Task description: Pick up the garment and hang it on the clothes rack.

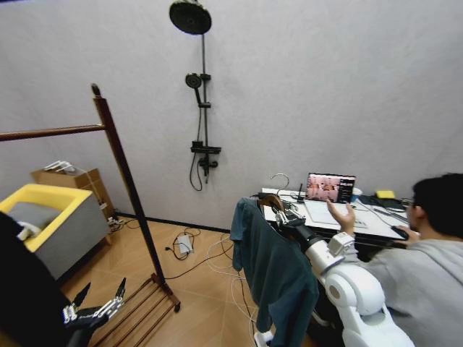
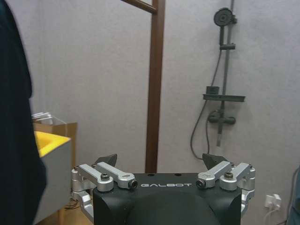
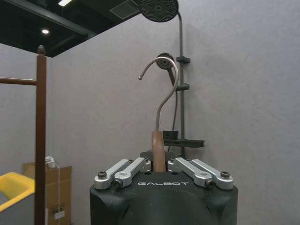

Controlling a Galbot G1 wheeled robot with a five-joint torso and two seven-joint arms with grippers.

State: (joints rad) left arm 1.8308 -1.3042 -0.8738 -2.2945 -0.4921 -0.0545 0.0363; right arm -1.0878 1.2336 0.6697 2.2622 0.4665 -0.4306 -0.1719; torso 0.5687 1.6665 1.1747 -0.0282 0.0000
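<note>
The dark teal garment [image 1: 276, 269] hangs from a wooden hanger [image 3: 158, 146] with a metal hook [image 3: 165, 79]. My right gripper [image 1: 288, 217] is shut on the hanger's neck, holding the garment in the air at the right, well apart from the clothes rack. The hook [image 1: 281, 178] points up above the gripper [image 3: 158, 163]. The clothes rack [image 1: 124, 173] stands at the left, with its horizontal bar [image 1: 51, 132] high up and a slatted low shelf [image 1: 141, 309]. My left gripper [image 1: 96, 303] hangs low beside the shelf, open and holding nothing [image 2: 161, 161].
A black coat [image 1: 22, 289] hangs at the near left. A yellow-rimmed grey armchair [image 1: 54, 220] and a cardboard box [image 1: 72, 181] stand behind the rack. A shower fixture [image 1: 201, 108] is on the wall. A desk [image 1: 340, 217] with a laptop and a seated person are at right; cables [image 1: 192, 249] lie on the floor.
</note>
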